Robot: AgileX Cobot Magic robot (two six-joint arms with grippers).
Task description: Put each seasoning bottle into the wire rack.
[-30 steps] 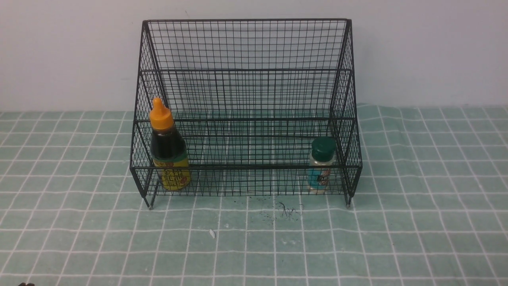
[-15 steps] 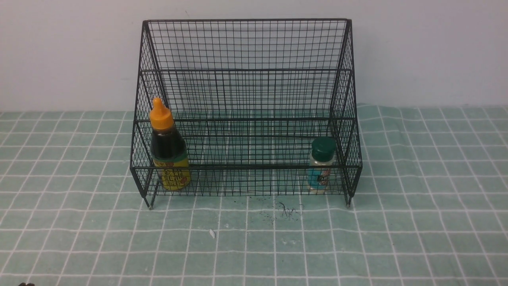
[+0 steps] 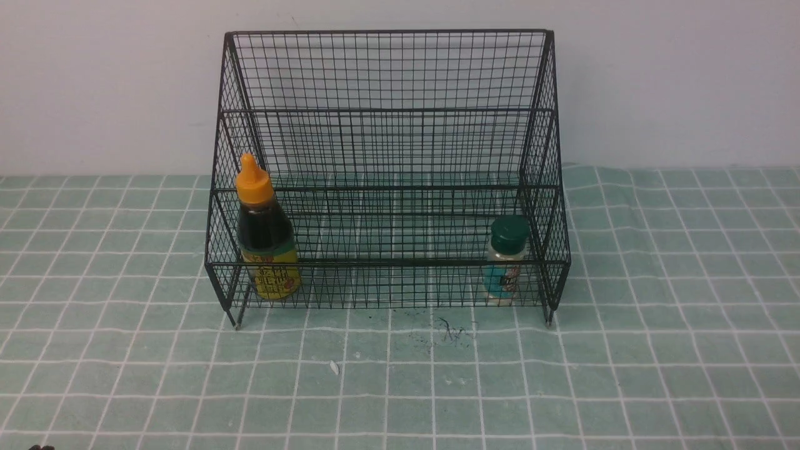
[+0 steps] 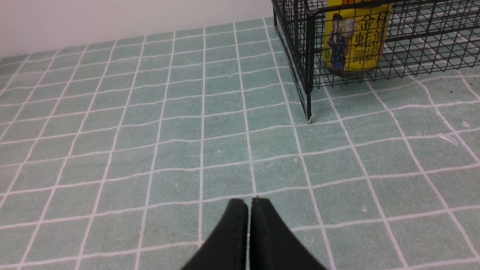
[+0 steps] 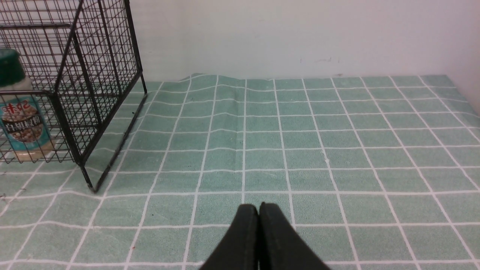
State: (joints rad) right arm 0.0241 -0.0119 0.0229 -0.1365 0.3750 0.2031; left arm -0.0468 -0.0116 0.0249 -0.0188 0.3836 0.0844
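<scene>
wire rack (image 3: 387, 112): on cloth | sauce bottle (image 3: 265, 240): upright, lowest tier left | shaker jar (image 3: 505, 262): upright, right

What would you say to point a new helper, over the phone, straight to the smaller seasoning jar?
Find the big black wire rack standing against the wall on the green checked cloth. Look along its lowest front shelf to the right-hand end, where the small jar stands upright. It has a dark green lid and a teal label, unlike the taller dark bottle with the orange pointed cap at the left end.
</scene>
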